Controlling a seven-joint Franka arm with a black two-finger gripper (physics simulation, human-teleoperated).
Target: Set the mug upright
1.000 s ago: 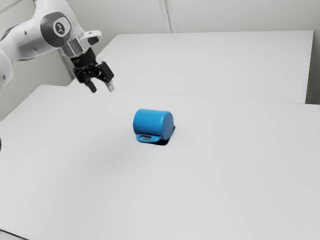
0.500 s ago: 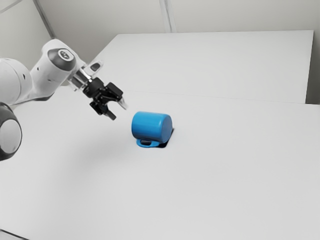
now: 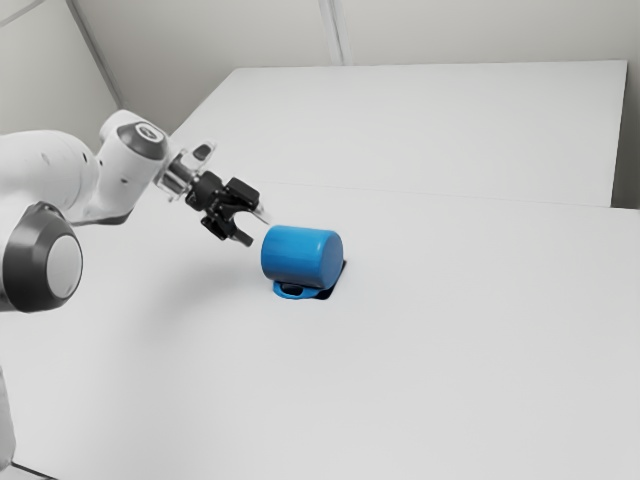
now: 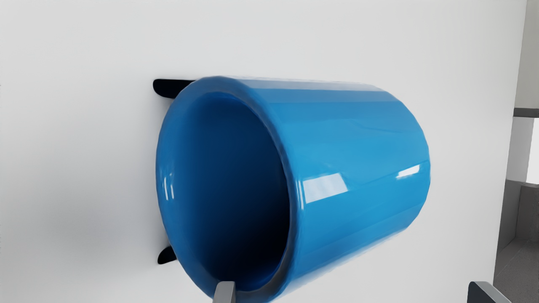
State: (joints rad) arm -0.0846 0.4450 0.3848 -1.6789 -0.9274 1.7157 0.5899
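Note:
The black gripper (image 3: 256,229) is at the mug's open-mouth end in the exterior view, its fingers spread and nothing held between them. The blue mug (image 3: 301,256) lies on its side, its base toward the exterior view's right and its handle low against the table. In the wrist view the mug (image 4: 353,143) shows its dark mouth and glossy side. The gripper (image 4: 353,292) has its fingertips wide apart there, one overlapping the mug's rim in the picture; whether it touches cannot be told.
The white table (image 3: 450,350) surrounds the mug. Beneath the mug is a dark patch (image 3: 325,293). A white raised surface (image 3: 420,130) stands behind, toward the exterior view's top.
My gripper has come down and toward the exterior view's right, close to the mug, with its fingers still apart. The mug has shifted slightly toward the exterior view's left and bottom.

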